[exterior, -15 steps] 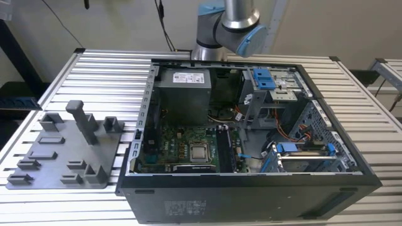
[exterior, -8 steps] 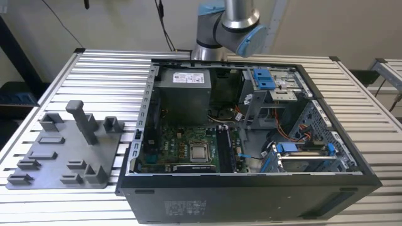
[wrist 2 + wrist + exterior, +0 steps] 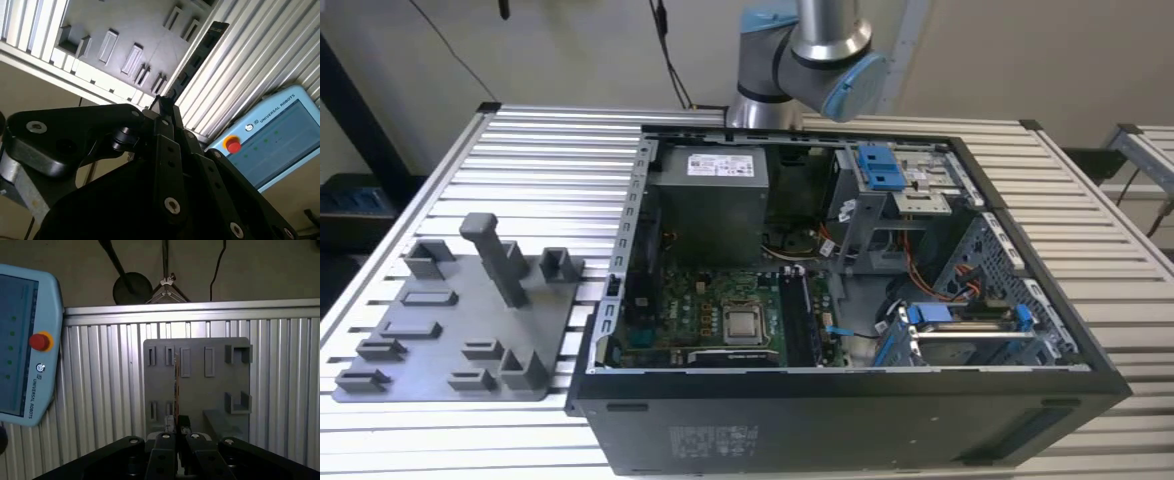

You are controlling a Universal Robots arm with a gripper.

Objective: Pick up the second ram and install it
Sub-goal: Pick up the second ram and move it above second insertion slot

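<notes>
logging the grip first: in both wrist views the black, link-fingered gripper (image 3: 177, 432) (image 3: 162, 107) has its jaws closed on one short end of the second ram (image 3: 176, 385) (image 3: 197, 55), a thin, flat, blackish memory stick. we see the stick edge-on in the first wrist view, as a narrow line running straight out from between the fingers (image 3: 165, 442). in the second wrist view we see its dark broad face, reaching away from the fingertips.

the second ram is off the table, carried in the air. beyond it lies the flat gray plastic fixture plate (image 3: 205, 390) (image 3: 125, 25) with its raised slots and brackets, well apart from the stick, on the ribbed silver aluminium table (image 3: 110, 380) (image 3: 240, 65). a light blue teach pendant (image 3: 20, 340) (image 3: 272, 140) with a round red button shows off to one side of the plate.

in the exterior view we note the same fixture plate (image 3: 460, 340) on the table's (image 3: 547, 150) side at the exterior view's left. just beside it lies the open black computer case (image 3: 854, 420), with its green motherboard (image 3: 674, 315), square silver processor (image 3: 744, 325) and blue plastic drive latches (image 3: 881, 168) exposed. the silver and light blue arm (image 3: 814, 45) stands behind the case.
</notes>
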